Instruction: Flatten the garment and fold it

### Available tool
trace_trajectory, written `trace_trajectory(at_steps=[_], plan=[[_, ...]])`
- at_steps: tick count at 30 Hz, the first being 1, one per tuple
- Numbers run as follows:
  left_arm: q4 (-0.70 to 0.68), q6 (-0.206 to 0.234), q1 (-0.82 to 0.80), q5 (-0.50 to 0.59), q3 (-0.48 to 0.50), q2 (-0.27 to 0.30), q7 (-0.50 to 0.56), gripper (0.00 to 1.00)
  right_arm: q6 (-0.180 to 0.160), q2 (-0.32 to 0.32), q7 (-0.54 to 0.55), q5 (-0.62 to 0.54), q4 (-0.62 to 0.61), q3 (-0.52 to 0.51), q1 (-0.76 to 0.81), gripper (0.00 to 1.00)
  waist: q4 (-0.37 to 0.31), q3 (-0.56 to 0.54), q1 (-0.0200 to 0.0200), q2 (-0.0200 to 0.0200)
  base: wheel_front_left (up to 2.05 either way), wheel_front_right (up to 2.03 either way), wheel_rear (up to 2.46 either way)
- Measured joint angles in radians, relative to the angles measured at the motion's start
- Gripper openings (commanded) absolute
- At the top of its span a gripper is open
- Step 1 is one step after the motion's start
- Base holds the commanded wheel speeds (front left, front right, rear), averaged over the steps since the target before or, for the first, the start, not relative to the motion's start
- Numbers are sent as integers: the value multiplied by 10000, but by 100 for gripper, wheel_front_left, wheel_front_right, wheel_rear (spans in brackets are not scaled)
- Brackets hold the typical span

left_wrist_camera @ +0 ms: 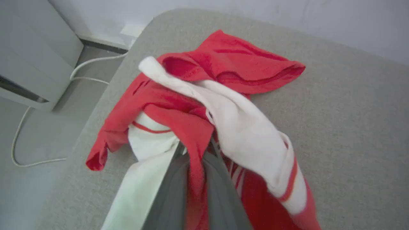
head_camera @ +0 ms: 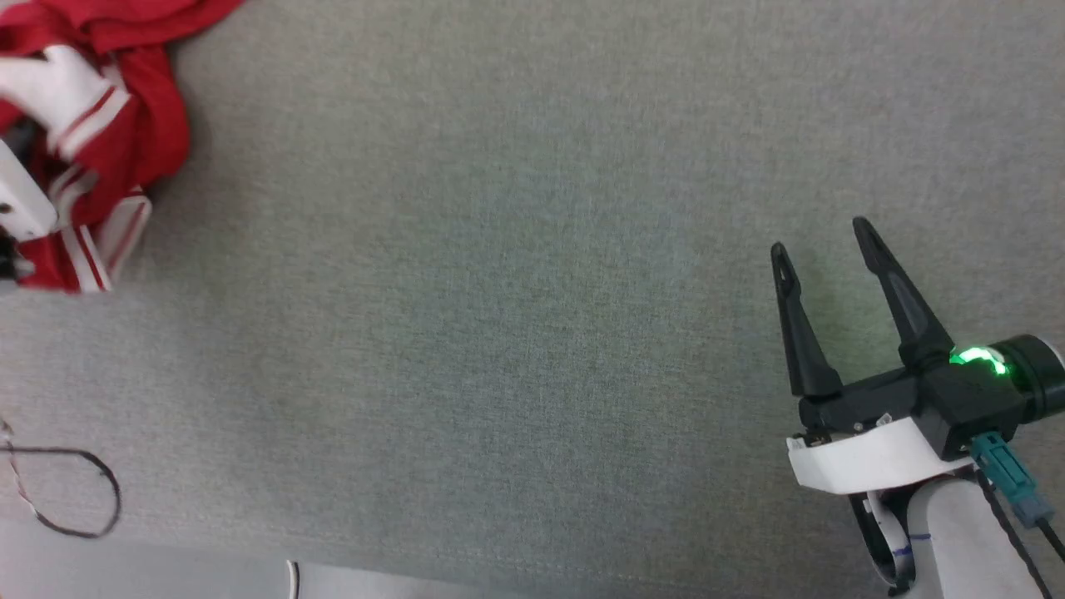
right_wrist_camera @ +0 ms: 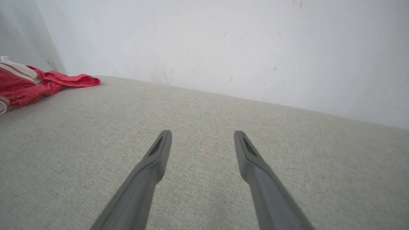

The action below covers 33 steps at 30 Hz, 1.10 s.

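Grey padded surface (head_camera: pixel 499 291) is bare across centre and right of head view, so plenty of free room there. Its near edge runs along the bottom left, with a black cable loop (head_camera: pixel 100 499) lying across it. In right wrist view the far edge meets a white wall (right_wrist_camera: pixel 223 41)

The garment (head_camera: pixel 125 108) is bunched in the upper left corner of head view, red with white striped sleeves. In left wrist view one red corner lies close to the surface's left edge; floor, white cord (left_wrist_camera: pixel 19 140) and grey cabinet (left_wrist_camera: pixel 32 57) sit beyond

Left gripper (left_wrist_camera: pixel 196 147) is closed, a fold of red fabric pinched between its fingers (left_wrist_camera: pixel 172 182), with a white sleeve draped over the right one

Right gripper (head_camera: pixel 819 241) is at lower right, spread wide and holding nothing, well apart from the garment
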Motion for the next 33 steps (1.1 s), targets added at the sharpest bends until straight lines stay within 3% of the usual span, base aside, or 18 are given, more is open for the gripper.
trace_trajectory(at_steps=[8,16,25,33], plan=[[-1183,-2,-43,456,-750,263,-3350,0,0,2,-42,370,245,-173,390,100,-74,-1320,-2,0,0,0,0],[-2959,-4,-237,1160,-1381,311,-5985,0,0,2,-44,610,313,-412,678,100,-357,-2551,-3,0,0,0,0],[-4945,-4,-963,1592,-2136,-449,-6368,0,0,0,-44,811,284,-556,978,100,-1169,-3342,-4,0,0,0,0],[-5818,0,-1000,1730,-3367,-1283,-5344,0,0,-2,-44,947,205,-608,985,100,-2138,-3538,-3,0,0,0,0]])
